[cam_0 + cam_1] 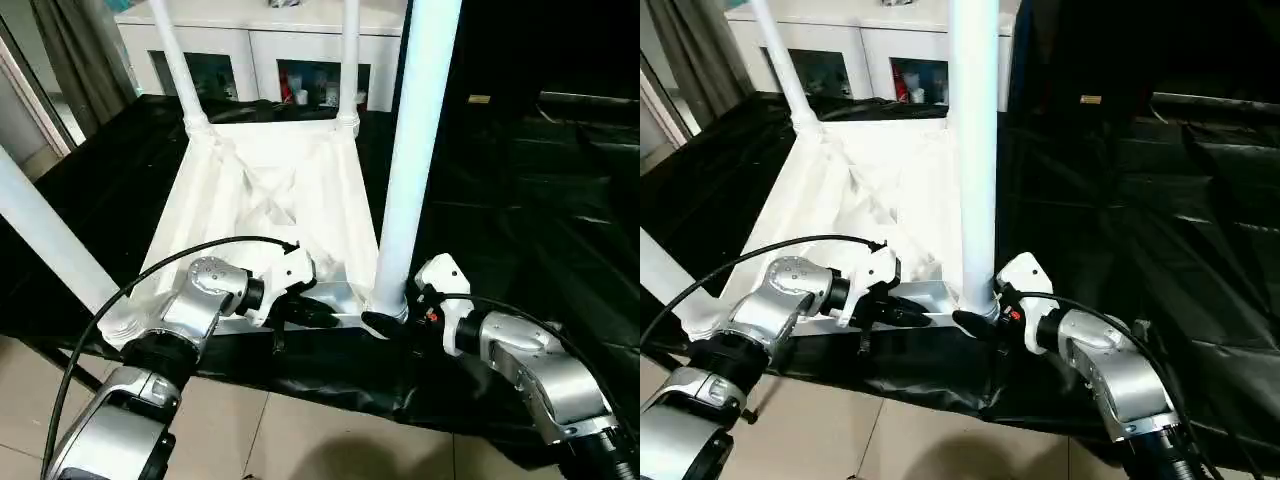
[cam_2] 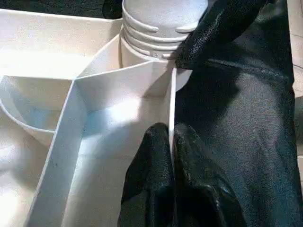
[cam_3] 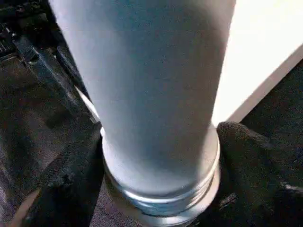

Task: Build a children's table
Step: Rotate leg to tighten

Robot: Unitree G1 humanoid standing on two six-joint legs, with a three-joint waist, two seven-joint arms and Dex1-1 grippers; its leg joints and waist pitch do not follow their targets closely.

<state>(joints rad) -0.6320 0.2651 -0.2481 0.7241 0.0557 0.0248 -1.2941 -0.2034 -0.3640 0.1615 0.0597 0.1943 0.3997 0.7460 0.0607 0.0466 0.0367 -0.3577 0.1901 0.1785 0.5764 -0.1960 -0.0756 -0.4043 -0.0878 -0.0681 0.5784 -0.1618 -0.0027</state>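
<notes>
Head views: children's table [image 1: 262,210] lies upside down on black-covered bench [image 1: 520,200], near edge at bench's front rim, legs pointing up. Near-right leg [image 1: 415,150] upright in corner socket.
L wrist: left tool [image 2: 171,156] pinched shut on near rim wall.
R wrist: right tool [image 3: 158,189] fingers flank leg base, grip unclear.
</notes>
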